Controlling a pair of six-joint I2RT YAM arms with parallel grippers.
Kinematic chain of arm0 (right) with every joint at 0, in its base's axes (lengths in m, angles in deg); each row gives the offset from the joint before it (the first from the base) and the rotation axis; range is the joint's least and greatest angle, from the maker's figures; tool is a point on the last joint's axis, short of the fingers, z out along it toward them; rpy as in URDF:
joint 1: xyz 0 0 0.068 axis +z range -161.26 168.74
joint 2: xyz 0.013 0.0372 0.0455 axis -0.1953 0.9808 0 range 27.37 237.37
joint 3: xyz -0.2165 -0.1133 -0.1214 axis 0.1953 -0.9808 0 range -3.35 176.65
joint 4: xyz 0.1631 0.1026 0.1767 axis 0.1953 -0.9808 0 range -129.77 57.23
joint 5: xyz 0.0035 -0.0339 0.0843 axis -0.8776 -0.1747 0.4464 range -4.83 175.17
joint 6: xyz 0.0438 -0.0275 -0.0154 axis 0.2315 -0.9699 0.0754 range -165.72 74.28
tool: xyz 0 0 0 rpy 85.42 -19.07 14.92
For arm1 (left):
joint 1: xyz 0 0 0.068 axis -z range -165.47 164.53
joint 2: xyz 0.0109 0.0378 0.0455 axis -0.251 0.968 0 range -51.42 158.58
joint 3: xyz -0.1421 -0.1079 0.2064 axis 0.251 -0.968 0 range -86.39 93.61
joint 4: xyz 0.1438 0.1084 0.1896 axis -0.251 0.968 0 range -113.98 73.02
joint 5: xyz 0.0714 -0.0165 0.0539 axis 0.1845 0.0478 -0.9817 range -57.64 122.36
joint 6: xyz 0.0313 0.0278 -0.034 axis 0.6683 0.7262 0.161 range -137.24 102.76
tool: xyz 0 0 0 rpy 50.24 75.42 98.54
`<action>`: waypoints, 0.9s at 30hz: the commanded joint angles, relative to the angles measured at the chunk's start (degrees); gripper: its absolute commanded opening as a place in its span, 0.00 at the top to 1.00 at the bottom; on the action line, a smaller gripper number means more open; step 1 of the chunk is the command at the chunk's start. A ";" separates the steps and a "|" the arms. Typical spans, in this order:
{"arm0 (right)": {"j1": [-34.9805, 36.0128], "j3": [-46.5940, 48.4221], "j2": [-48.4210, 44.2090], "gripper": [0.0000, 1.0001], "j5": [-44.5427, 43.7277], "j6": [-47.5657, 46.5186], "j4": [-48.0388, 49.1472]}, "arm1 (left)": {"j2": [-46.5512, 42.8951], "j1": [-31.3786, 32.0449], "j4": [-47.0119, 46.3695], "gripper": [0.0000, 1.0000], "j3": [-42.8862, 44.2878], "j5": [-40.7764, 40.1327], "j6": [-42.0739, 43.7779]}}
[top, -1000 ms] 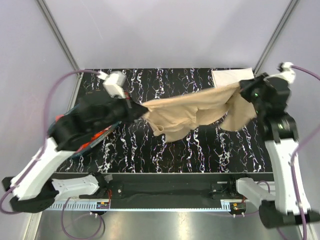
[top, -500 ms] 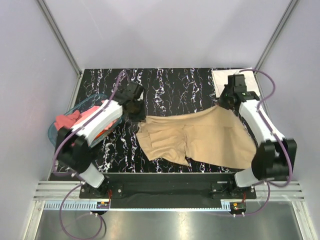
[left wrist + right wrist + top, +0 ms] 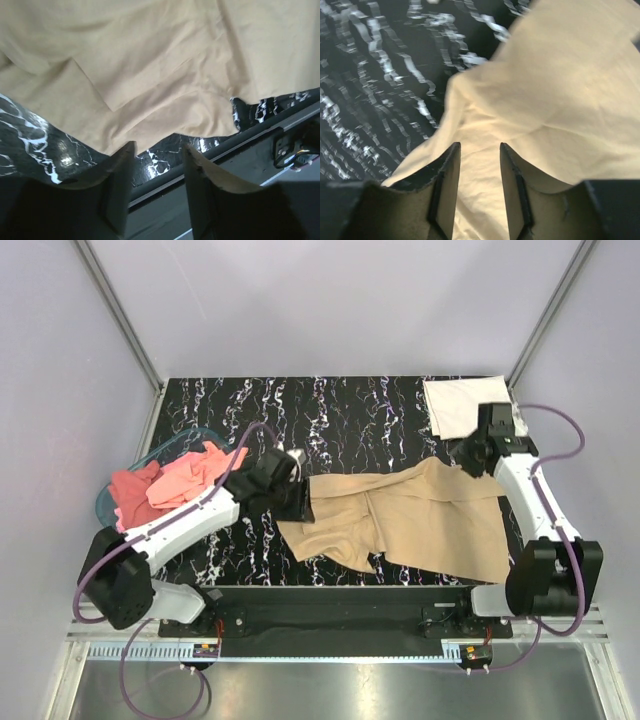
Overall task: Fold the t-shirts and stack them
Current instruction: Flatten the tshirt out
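Blue basket [image 3: 165,445]: translucent plastic, at the left edge of the table, and I see loose clothes piled in it.
Pink and salmon t-shirts [image 3: 185,475]: heaped unfolded in the basket. The salmon one lies on top to the right and a redder one sits further left.
Left gripper [image 3: 303,502]: low over the table at the left edge of the tan cloth. On my wrist feed [image 3: 157,150] its fingers [image 3: 120,185] stand spread, with only marble and the table's front rail showing between them, so they pinch nothing. The shirt's hem lies just past the tips.
Table [image 3: 350,410]: black marble pattern with white veins.
Tan t-shirt [image 3: 420,520]: lying on the table between the two grippers, toward the near edge. It is spread out but rumpled, with creases and a doubled-over flap on its left half, and its right half is flatter.
Right gripper [image 3: 470,462]: at the far right corner of the tan shirt. On my wrist feed [image 3: 479,147] the fingers [image 3: 445,190] are apart, with tan cloth showing through the gap, and I see nothing clamped.
White t-shirt [image 3: 460,405]: folded flat in the far right corner of the table, just beyond the right gripper and not overlapping the tan one.
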 commanded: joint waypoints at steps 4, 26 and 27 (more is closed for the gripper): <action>-6.95 -8.87 -4.81 0.59 -0.43 6.40 -1.71 | 3.05 -0.77 -11.66 0.59 -8.53 0.24 -7.79; -7.22 -10.64 -7.10 0.60 0.63 3.94 0.49 | 13.34 -2.53 -21.25 0.56 -11.35 -2.49 -8.93; -7.22 -10.64 -7.19 0.60 0.45 3.94 0.57 | 13.43 -2.44 -21.33 0.57 -11.61 -2.75 -9.02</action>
